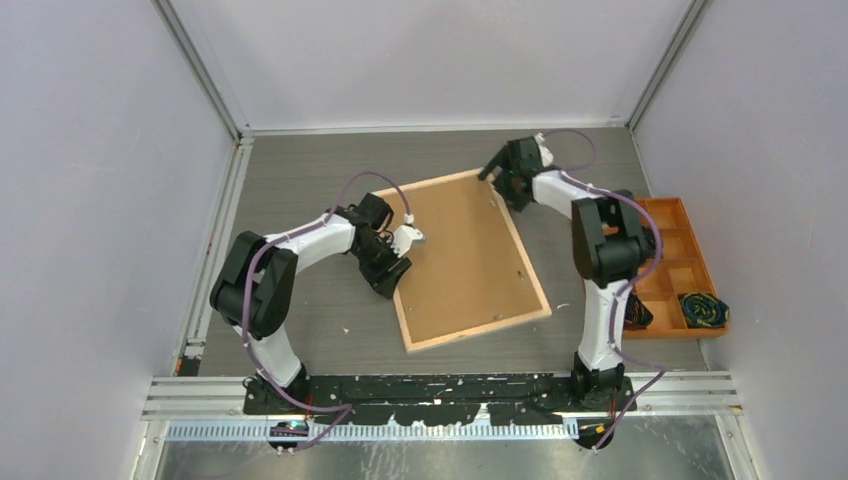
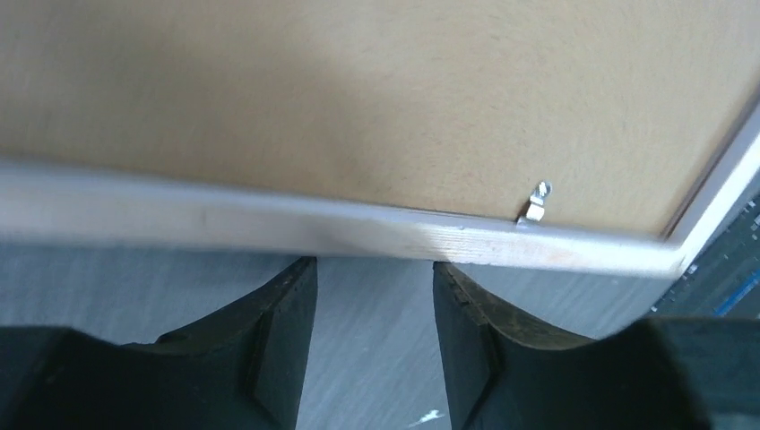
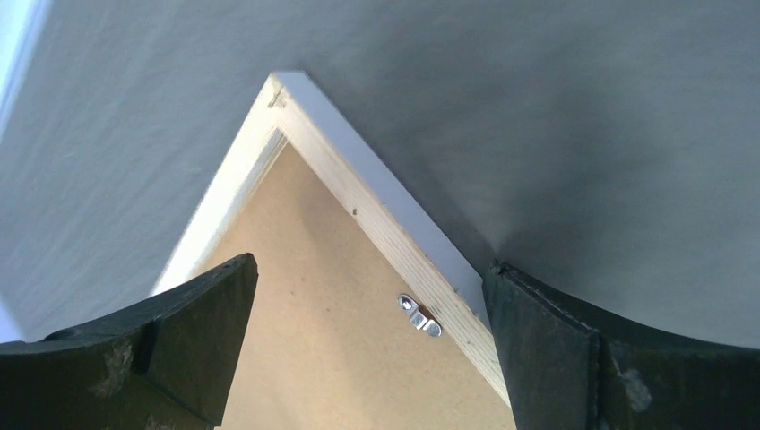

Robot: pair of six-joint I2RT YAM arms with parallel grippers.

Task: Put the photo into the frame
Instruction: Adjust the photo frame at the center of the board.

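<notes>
Bolted along the near edge of the grey table, both arm bases stand on a dark mounting plate. Just beyond it the frame lies flat near the middle of the table, back upward and skewed, with its light wood rim around a brown backing board. At the frame's left edge sits the left gripper. In its wrist view the left claw is partly spread with nothing between the fingers, and its tips come up just short of the wood rim; whether they touch it cannot be told. A small metal tab lies on the board at that rim. To the right, well apart from the frame, an orange compartment tray holds a dark bundle of cords. Farthest off, the right gripper hangs over the frame's far right corner, the claw spread wide and holding nothing. Its wrist view shows the corner between the two fingers, white on its outer side, with another tab on the board.
</notes>
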